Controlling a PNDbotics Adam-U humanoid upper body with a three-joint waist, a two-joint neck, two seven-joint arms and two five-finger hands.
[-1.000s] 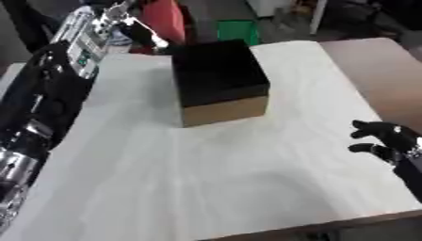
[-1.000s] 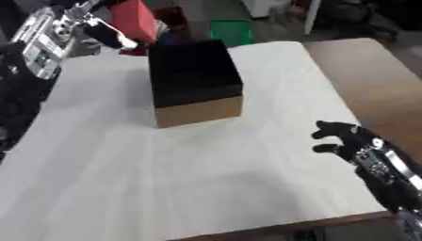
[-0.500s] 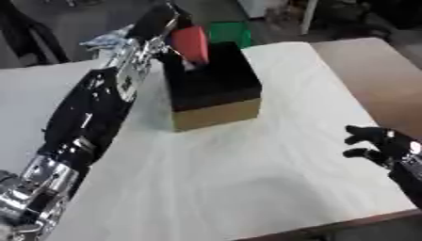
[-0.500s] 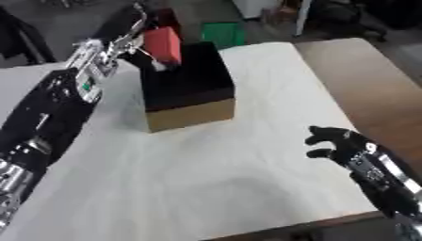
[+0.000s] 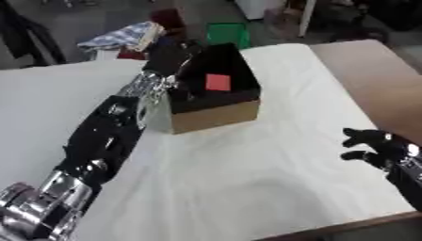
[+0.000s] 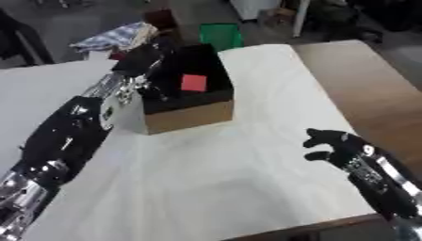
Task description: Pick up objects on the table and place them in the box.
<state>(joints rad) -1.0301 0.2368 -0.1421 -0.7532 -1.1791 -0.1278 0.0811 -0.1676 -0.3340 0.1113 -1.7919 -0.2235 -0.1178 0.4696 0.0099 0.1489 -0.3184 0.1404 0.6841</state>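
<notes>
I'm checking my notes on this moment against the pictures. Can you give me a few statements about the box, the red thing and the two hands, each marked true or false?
1. A red object lies inside the box. True.
2. The right hand grips the red object. False: it hovers over the white cloth, holding nothing.
3. The left hand is at the box. True.
4. The box lies tipped on its side. False: it stands upright, open on top.

Head stereo pair, looking steeply down over table (image 5: 247, 188) toward 12 o'clock; both eyes share box (image 6: 185, 110), slight horizontal offset.
</notes>
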